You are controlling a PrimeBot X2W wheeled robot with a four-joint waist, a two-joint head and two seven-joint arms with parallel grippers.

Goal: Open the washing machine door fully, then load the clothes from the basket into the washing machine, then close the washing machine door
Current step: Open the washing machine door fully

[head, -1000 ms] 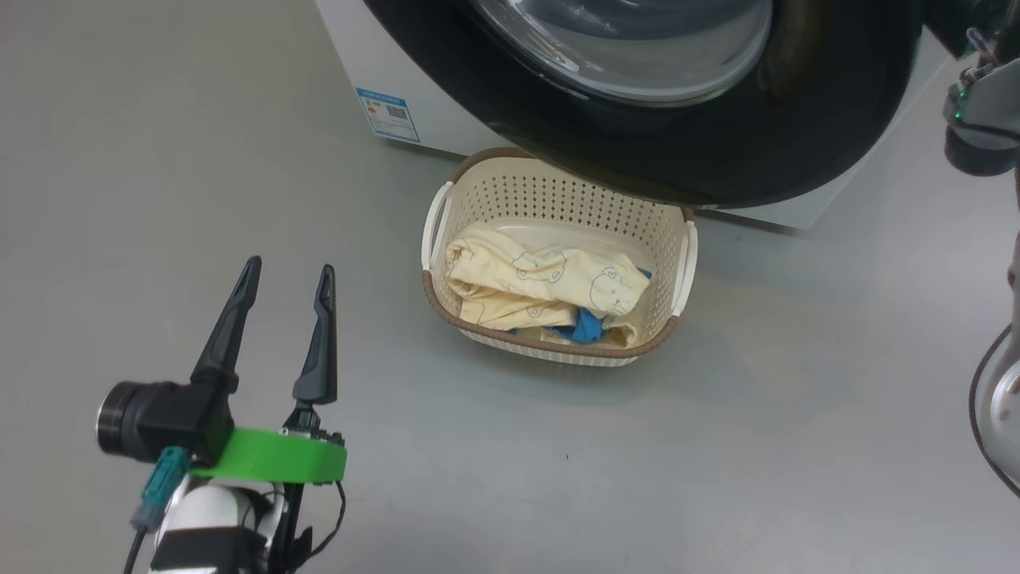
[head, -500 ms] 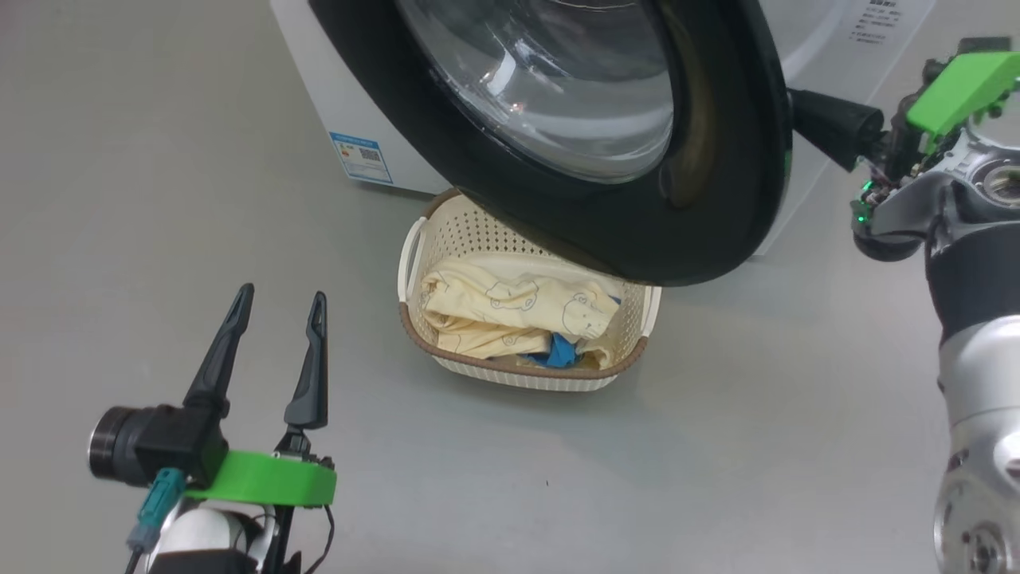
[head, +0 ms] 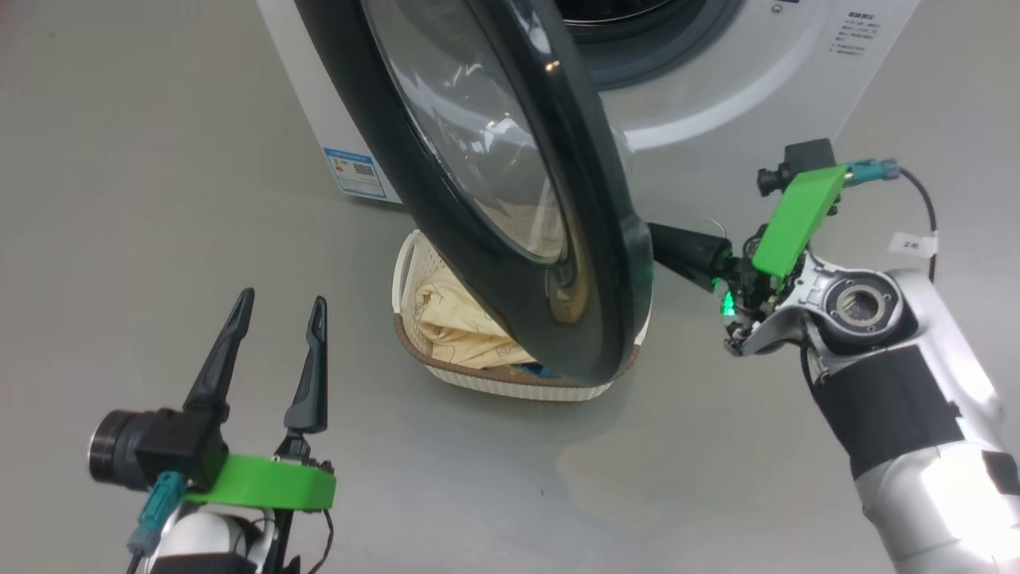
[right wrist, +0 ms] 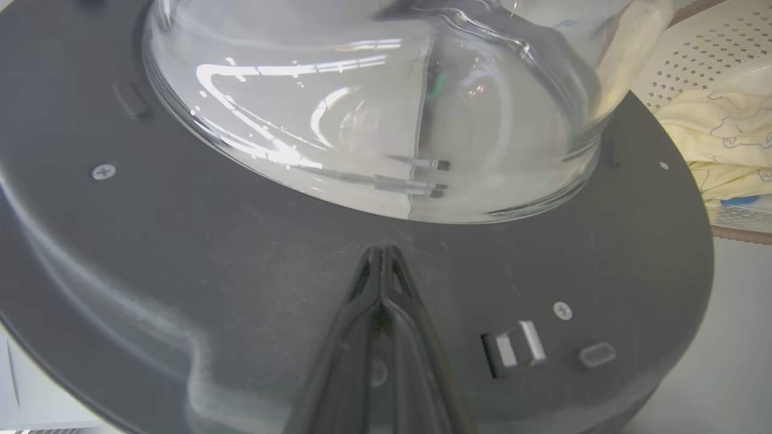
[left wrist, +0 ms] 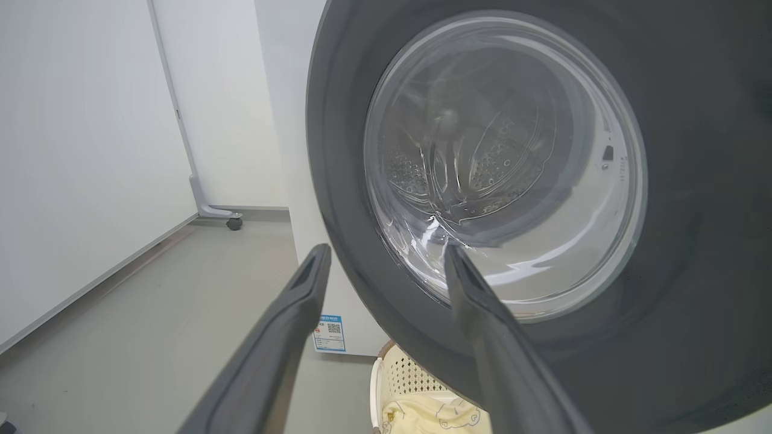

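Head view shows you the washing machine door [head: 486, 175] swung partway out from the washing machine [head: 717, 96], its edge turned toward the camera. It covers most of the basket [head: 494, 388] on the floor [head: 159, 239]. A fold of the pale yellow clothes [head: 454, 327] shows at the basket's left side. Your left hand [head: 283, 296] hangs at the lower left over bare floor, fingers spread and holding nothing, well apart from the basket.

Right wrist view gives you what the head view hides. Your right hand [right wrist: 381, 250] is clenched, its two fingers pressed together with nothing between them. Their tips are at the door's dark inner face, just below the bulging glass. A small latch [right wrist: 515, 355] sits to their right.

Left wrist view looks at the door's outer side. There the perforated drum [left wrist: 494, 163] shows through the glass, and the blue label [left wrist: 329, 333] sits low on the machine's front.
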